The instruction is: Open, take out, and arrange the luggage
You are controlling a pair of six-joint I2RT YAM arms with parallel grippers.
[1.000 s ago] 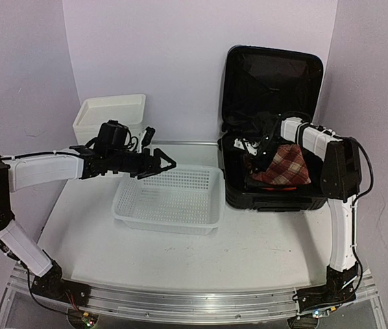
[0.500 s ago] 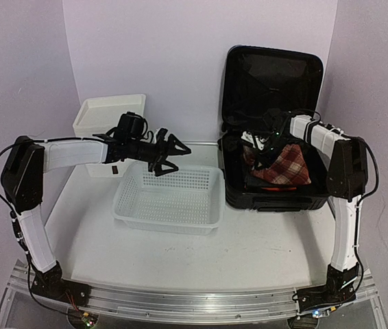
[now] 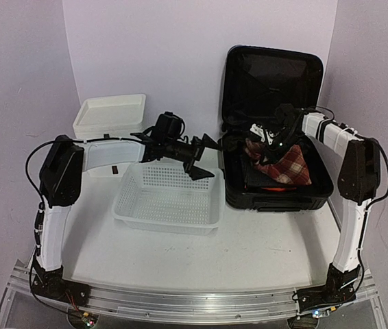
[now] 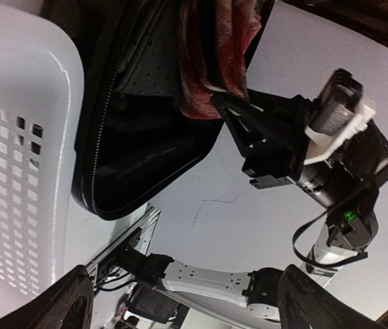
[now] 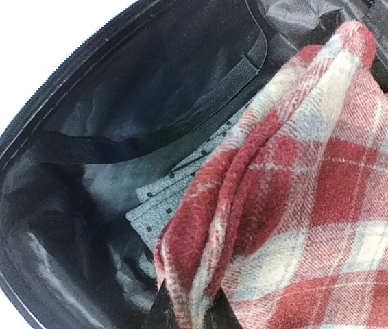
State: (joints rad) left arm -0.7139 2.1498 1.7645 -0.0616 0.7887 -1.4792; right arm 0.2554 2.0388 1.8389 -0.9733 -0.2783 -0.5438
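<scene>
The large black hard-shell suitcase (image 3: 274,82) at the worktop's (image 3: 262,247) far right corner is lined in black too. The red, white and grey plaid fleece cloth (image 3: 288,164) shows beside a grey fabric piece with small dark dots (image 5: 180,202). The perforated plastic basket (image 3: 166,221) is plain white, like the worktop.

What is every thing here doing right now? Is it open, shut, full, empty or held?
luggage: open, lid standing upright.
plaid cloth: pinched at one end and held up, lower end in the luggage.
grey dotted cloth: lying inside the luggage.
basket: upright, empty.
left gripper: open, holding nothing, above the basket's far corner.
right gripper: shut on plaid cloth.
</scene>
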